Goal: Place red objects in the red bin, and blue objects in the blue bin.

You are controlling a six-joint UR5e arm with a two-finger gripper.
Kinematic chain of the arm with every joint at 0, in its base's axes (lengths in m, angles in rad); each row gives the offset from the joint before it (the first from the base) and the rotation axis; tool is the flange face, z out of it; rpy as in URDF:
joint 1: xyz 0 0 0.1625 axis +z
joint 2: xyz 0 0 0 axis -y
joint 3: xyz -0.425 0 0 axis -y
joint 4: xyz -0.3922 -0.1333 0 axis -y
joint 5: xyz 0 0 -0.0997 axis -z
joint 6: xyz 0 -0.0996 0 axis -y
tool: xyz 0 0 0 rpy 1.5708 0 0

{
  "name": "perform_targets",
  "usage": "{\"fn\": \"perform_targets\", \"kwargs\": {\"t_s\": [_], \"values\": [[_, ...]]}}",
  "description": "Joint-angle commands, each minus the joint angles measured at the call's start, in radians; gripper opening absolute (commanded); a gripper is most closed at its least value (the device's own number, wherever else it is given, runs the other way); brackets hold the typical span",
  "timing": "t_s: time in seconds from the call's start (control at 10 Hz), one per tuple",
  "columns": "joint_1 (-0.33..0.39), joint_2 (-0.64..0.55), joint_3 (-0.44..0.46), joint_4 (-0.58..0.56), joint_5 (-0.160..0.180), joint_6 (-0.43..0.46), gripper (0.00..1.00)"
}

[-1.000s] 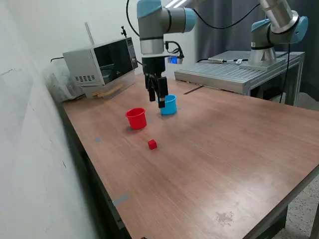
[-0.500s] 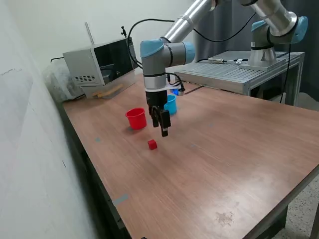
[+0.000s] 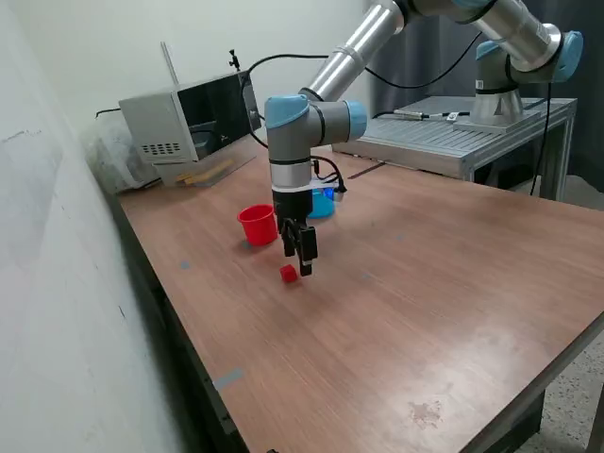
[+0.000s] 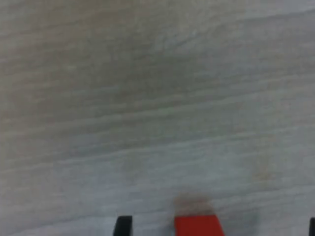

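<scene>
You've got the black claw (image 3: 300, 263) spread wide, just above the small solid red cube (image 3: 289, 274) on the wood-grain bench (image 3: 425, 302); tapered red plastic cup (image 3: 257, 225) nr.

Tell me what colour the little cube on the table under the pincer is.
Red. The cube shows best in the exterior view, just below the pincer.

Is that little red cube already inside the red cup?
No, the red cube sits on the wooden table, apart from the red cup.
</scene>
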Motion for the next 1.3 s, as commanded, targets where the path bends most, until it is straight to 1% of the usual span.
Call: {"fn": "perform_targets", "kwargs": {"t_s": [0.0, 0.1, 0.2, 0.3, 0.6, 0.8, 0.9, 1.0, 1.2], "values": [[0.000, 0.028, -0.030, -0.016, -0.015, 0.000, 1.00], [0.000, 0.035, -0.034, -0.016, -0.015, 0.000, 1.00], [0.000, 0.038, -0.034, -0.019, -0.026, 0.001, 1.00], [0.000, 0.040, -0.034, -0.024, -0.054, 0.001, 0.00], [0.000, 0.040, -0.034, -0.027, -0.056, 0.000, 0.00], [0.000, 0.022, -0.033, -0.021, -0.059, -0.023, 0.00], [0.000, -0.018, -0.028, -0.016, -0.059, -0.038, 0.00], [-0.008, -0.096, -0.013, 0.001, -0.059, -0.054, 0.00], [-0.017, -0.205, 0.033, 0.024, -0.059, -0.094, 0.00]]}}
